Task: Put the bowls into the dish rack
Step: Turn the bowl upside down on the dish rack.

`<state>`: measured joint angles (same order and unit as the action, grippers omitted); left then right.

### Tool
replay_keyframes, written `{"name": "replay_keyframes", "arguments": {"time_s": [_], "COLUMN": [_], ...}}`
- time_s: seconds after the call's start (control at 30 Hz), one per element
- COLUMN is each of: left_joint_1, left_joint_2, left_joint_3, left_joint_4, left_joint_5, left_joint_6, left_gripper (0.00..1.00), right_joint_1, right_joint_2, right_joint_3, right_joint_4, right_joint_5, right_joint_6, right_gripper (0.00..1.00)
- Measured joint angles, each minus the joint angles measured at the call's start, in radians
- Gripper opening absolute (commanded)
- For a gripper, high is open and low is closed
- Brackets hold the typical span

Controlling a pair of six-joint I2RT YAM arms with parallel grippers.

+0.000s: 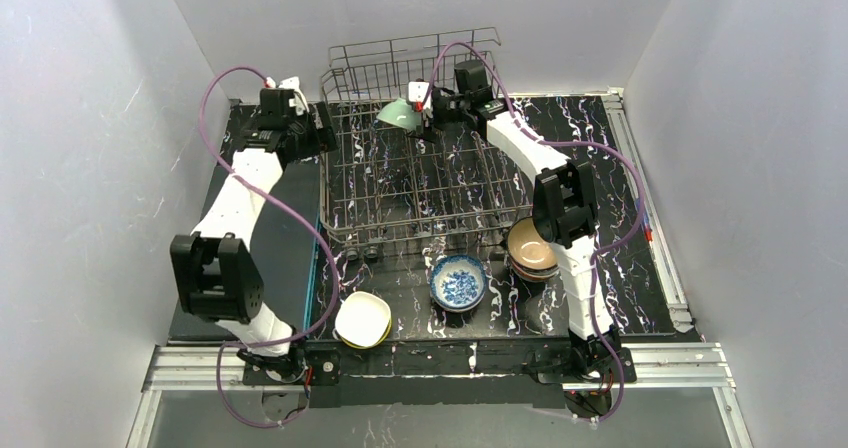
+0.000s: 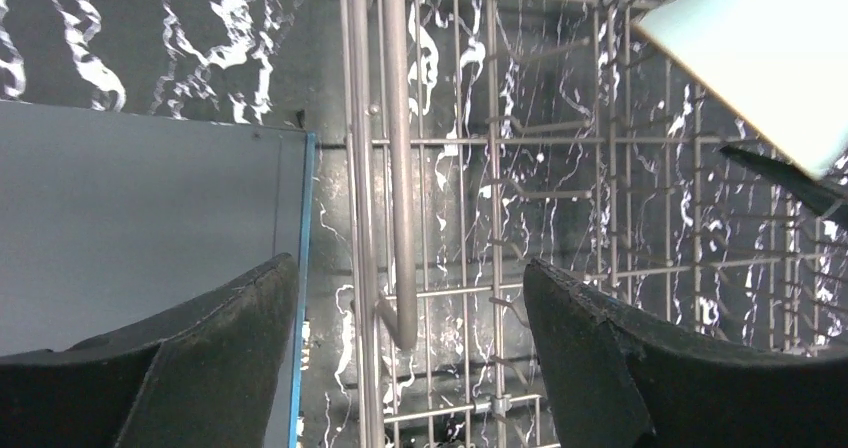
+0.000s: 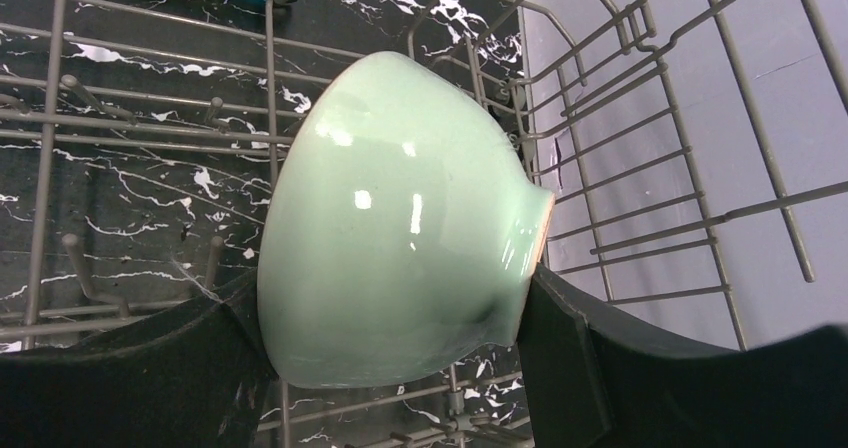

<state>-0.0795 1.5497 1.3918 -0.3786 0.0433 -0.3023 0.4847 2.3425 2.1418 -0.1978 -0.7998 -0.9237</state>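
1. The right gripper [image 3: 398,340] is clamped on the mint bowl [image 3: 400,223], with one finger at the rim side and the other against the foot (the bowl lies tipped on its side)
2. That bowl hangs inside the dish rack [image 1: 420,231], near its far edge and above the tines
3. The left gripper [image 2: 410,293] has its jaws wide apart and empty, over the rack's left rim wire
4. Outside the rack, toward the table's [image 1: 620,168] near edge, are a white bowl [image 1: 362,316] nested on a yellow one, a blue-patterned bowl [image 1: 458,281], and a tan bowl stack [image 1: 531,249] by the rack's near right corner

Bright, even light leaves small glints on the mint bowl [image 3: 400,228]
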Motion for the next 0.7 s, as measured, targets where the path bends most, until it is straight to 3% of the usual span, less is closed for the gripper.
{"name": "replay_keyframes", "arguments": {"time_s": [0.2, 0.43, 0.7], "left_joint_1": [-0.008, -0.076, -0.167], "left_joint_2": [0.138, 0.182, 0.182], "left_joint_3": [0.042, 0.072, 0.072], "left_joint_4": [-0.05, -0.117, -0.133], "left_joint_5": [0.089, 0.008, -0.074], "left_joint_6": [0.027, 0.127, 0.217], "left_gripper": [0.7, 0.45, 0.03], "right_joint_1": [0.0, 0.0, 0.0], "right_joint_2": [-0.001, -0.047, -0.093], "right_joint_3": [-0.017, -0.066, -0.077], "right_joint_4": [0.008, 0.01, -0.016], "right_joint_5": [0.006, 0.019, 0.027], "right_joint_6": [-0.011, -0.05, -0.116], "right_gripper": [0.01, 0.01, 0.01]}}
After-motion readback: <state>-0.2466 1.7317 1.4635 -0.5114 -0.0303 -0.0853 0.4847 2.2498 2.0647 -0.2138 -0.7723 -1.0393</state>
